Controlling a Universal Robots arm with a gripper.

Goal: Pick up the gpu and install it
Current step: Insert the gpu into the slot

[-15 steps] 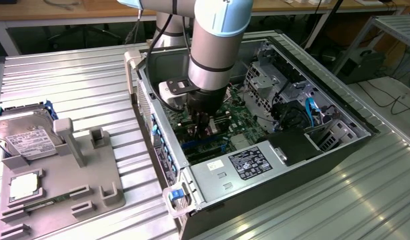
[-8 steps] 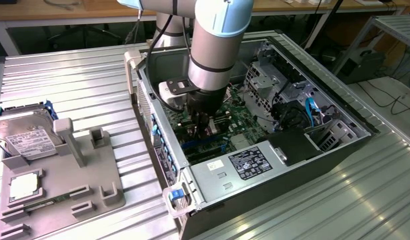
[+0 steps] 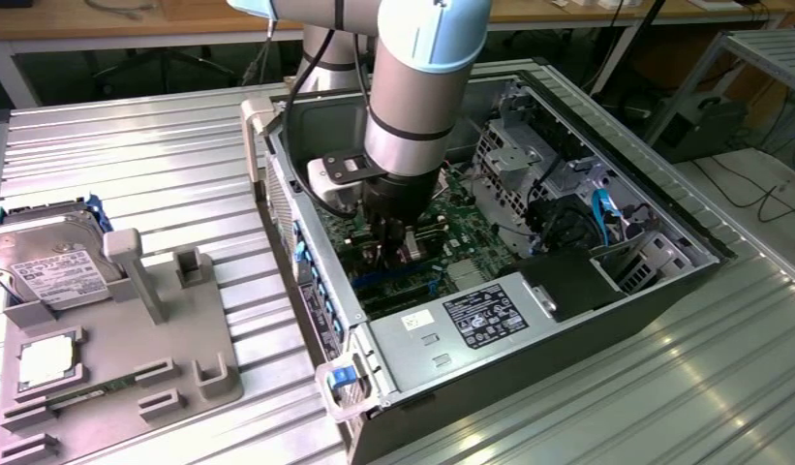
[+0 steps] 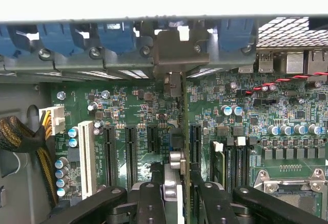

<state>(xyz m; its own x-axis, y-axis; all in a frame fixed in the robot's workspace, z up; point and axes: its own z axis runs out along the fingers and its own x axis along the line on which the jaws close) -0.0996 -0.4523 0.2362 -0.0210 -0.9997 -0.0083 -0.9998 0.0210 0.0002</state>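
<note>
Wrist view looks down between two black fingers (image 4: 151, 198) of the gripper (image 4: 180, 188), and they hold the gpu (image 4: 183, 121) from both sides. I see the card from its thin edge only, as a narrow brown-green line that stands upright over the motherboard (image 4: 128, 106). The jaws are narrow and closed on the card, one finger on each face.

The gpu runs from the fingers toward the wall of the case where the blue latches (image 4: 61, 34) sit in a row. Its far end comes just beside a grey metal tab on that wall. On the board, the card stands between a short black slot (image 4: 152, 139) and another black slot (image 4: 196, 142). A long white slot (image 4: 86, 157) is further to the side, with two more black slots between. I cannot tell if the card's edge is already pressed into a slot or only rests above it.

On the other side of the card are the memory slots (image 4: 225, 162) and the processor socket (image 4: 292, 188). A yellow and black cable bundle (image 4: 20, 131) lies at the edge of the board.

From the exterior view, the arm (image 3: 416, 87) reaches straight down into the open case (image 3: 668, 218), which lies on its side on the metal bench (image 3: 707, 387). The power supply (image 3: 481, 315) sits at the near end of the case. A grey tray (image 3: 126, 368) is at the bench edge on the exterior view's left, well apart from the case, and it carries a hard drive (image 3: 55, 276).
</note>
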